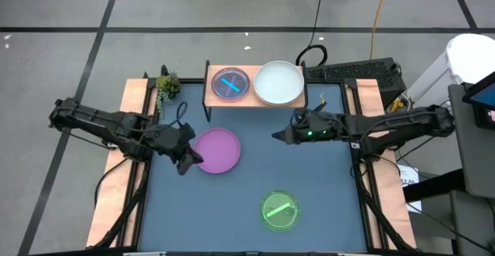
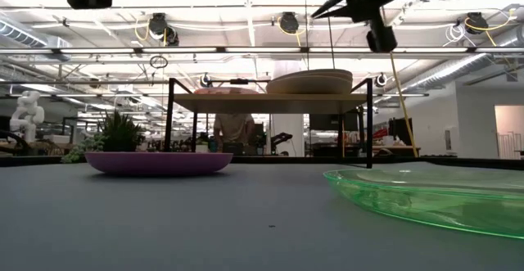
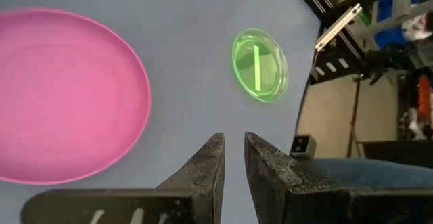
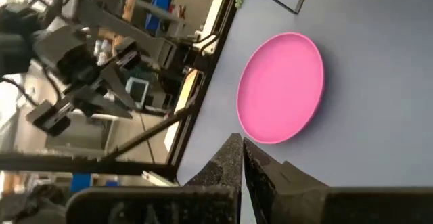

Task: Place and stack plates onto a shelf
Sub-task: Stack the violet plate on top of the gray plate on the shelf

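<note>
Tabletop (image 1: 325, 209), a dark blue-grey surface, carries everything. Largest on it is the shelf (image 1: 257, 103), a light-wood board on thin black legs standing at the middle of the far edge. On the shelf's right half sits the white plate (image 1: 279, 83); on its left half lies a smaller translucent plate with a blue bar (image 1: 230, 83).

The purple plate (image 1: 216, 150) lies flat on the surface left of centre, just in front of the shelf's left end. The green plate (image 1: 280, 210), smaller and translucent with a green bar, lies near the near edge, a little right of centre and well apart from the purple one.

The left gripper (image 1: 190, 160) hangs at the purple plate's left rim, its fingers (image 3: 203, 173) parted only narrowly and holding nothing. The right gripper (image 1: 278, 136) hovers in front of the shelf's right end, fingers (image 4: 226, 160) pressed together, empty.

A small green plant (image 1: 167, 86) stands near the far left corner.
</note>
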Robot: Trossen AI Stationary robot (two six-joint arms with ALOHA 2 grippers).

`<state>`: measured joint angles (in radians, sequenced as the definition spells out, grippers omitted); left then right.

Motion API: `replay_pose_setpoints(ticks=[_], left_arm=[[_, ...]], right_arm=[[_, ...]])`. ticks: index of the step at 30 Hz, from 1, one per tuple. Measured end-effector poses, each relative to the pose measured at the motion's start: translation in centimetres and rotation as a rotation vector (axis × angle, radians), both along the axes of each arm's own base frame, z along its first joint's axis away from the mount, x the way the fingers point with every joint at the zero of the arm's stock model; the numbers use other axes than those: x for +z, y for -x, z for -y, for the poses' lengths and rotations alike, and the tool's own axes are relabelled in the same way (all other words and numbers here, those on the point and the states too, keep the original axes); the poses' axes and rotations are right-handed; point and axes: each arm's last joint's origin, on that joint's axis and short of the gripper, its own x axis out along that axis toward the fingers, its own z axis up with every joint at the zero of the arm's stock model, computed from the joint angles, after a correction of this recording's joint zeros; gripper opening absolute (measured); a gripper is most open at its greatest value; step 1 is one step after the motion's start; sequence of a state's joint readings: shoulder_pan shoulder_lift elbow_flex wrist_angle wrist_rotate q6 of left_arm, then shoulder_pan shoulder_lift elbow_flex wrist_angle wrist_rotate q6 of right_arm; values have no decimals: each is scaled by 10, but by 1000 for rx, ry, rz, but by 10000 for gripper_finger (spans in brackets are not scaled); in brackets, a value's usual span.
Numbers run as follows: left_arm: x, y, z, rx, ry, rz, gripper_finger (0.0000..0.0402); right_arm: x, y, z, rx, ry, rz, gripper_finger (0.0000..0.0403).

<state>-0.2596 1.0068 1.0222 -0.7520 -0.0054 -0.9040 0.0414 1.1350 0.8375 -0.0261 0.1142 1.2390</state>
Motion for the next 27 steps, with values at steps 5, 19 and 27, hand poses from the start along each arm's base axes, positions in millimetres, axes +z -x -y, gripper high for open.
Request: replay_pose_setpoints(ticks=[5, 19, 27], left_arm=[[7, 18, -8, 13, -125, 37, 63], [1, 29, -13, 3, -267, -48, 63], [-11, 27, -12, 13, -264, -60, 63]], right_arm=[[-14, -17, -15, -62, -40, 4, 25], [-76, -64, -27, -170, -208, -36, 121], [-113, -84, -19, -221, -248, -48, 126]])
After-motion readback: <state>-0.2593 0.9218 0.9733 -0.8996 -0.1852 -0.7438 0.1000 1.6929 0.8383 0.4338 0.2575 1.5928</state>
